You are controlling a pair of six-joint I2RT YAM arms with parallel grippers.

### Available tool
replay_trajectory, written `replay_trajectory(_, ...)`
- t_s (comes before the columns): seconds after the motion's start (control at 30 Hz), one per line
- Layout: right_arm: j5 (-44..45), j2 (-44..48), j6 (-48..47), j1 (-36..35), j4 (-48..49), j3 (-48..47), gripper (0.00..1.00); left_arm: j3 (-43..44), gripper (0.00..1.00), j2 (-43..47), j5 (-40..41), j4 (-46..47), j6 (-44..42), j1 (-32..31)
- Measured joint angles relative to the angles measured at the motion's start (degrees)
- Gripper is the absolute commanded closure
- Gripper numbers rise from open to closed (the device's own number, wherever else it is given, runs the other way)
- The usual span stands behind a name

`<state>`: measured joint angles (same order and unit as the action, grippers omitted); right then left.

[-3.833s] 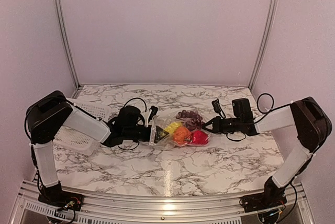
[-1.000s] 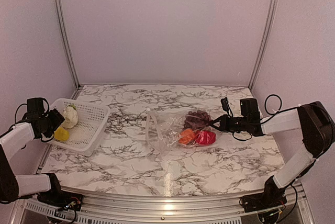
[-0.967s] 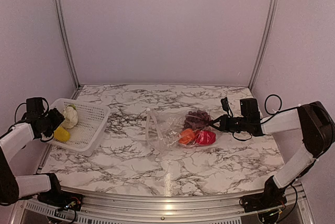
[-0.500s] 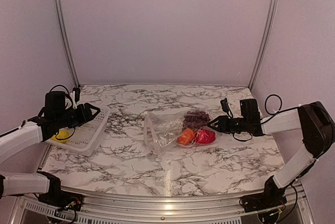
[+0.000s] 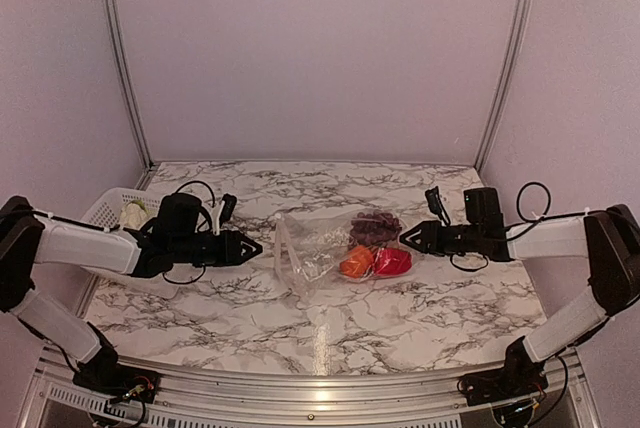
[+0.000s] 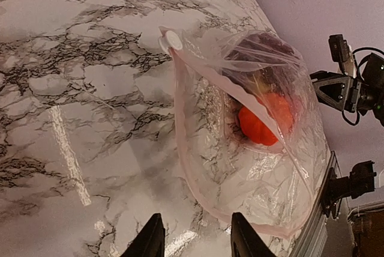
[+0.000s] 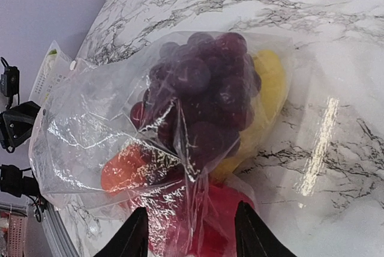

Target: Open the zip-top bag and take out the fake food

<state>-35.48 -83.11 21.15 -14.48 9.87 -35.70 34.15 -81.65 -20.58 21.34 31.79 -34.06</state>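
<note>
The clear zip-top bag (image 5: 320, 248) lies mid-table with its mouth open toward the left. Inside are dark purple grapes (image 5: 375, 225), an orange piece (image 5: 356, 262) and a red piece (image 5: 392, 262). My left gripper (image 5: 250, 246) is open and empty just left of the bag mouth (image 6: 198, 149); the orange piece (image 6: 264, 122) shows deep inside. My right gripper (image 5: 405, 238) is open at the bag's closed end. Its view shows the grapes (image 7: 204, 89), a yellow piece (image 7: 270, 89), the orange piece (image 7: 123, 170) and the red piece (image 7: 234, 215) under crinkled plastic.
A white mesh basket (image 5: 105, 210) stands at the far left with a white cauliflower (image 5: 133, 214) in it, behind my left arm. The bag's white zip slider (image 6: 170, 41) sits at the top corner of the mouth.
My left arm has swung from the basket at the far left back to the bag mouth, gripper empty. The right gripper has stayed at the bag's closed end.
</note>
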Motion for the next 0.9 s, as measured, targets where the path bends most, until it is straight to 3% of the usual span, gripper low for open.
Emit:
replay_trajectory(0.33, -0.11, -2.56, -0.22, 0.02, -0.46, 0.74, 0.67, 10.10, 0.69, -16.85, -1.92, 10.47, 3.21, -9.05)
replay_trajectory(0.6, -1.46, -4.52, -0.13, 0.04, 1.68, 1.55, 0.80, 17.33, 0.69, -28.28, -3.02, 17.92, 6.88, -11.80)
replay_trajectory(0.9, -2.64, -6.27, -0.26, 0.13, 3.48, 1.84, 0.98, 27.65, 0.56, -37.40, -3.76, 19.80, 8.83, -13.70)
